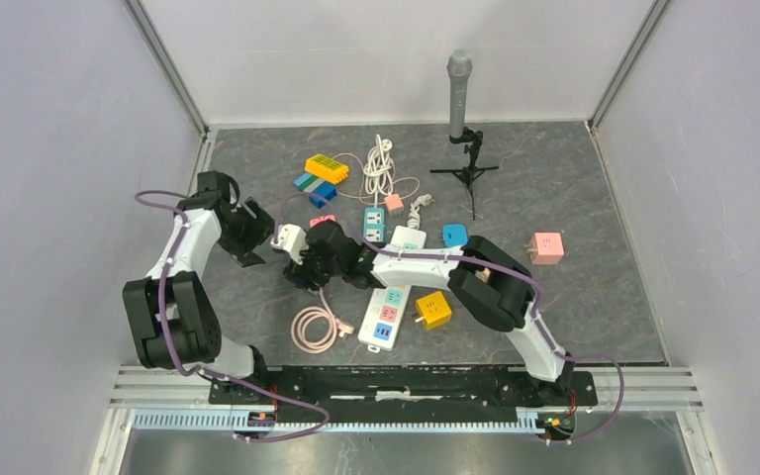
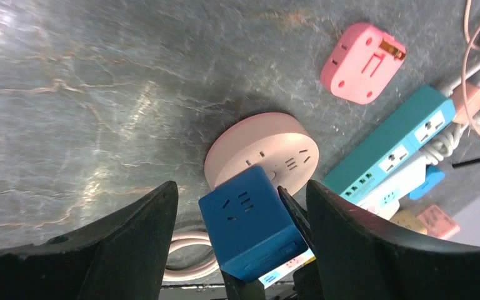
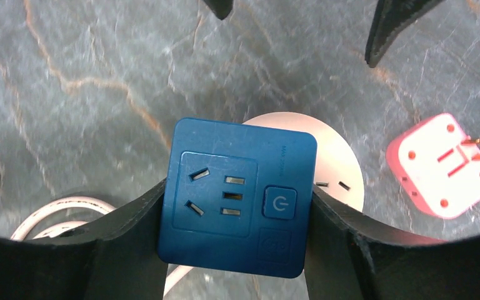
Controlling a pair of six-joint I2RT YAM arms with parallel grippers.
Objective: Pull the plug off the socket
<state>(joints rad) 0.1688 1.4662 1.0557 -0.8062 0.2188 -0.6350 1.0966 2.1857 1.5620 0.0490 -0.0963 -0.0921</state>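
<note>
Blue plug (image 3: 237, 197) sits clamped in the right claw (image 3: 237, 203) over pink socket (image 3: 340, 164); left claw (image 2: 240, 190) hangs open alongside.

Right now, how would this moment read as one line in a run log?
right pincer: shut on blue cube plug | blue cube plug: atop round pink socket | left pincer: open, apart from plug

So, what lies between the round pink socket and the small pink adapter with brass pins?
Nothing: only bare grey table separates the round pink socket from the pink adapter, seen in the right wrist view. The right jaws hold the blue plug.
</note>
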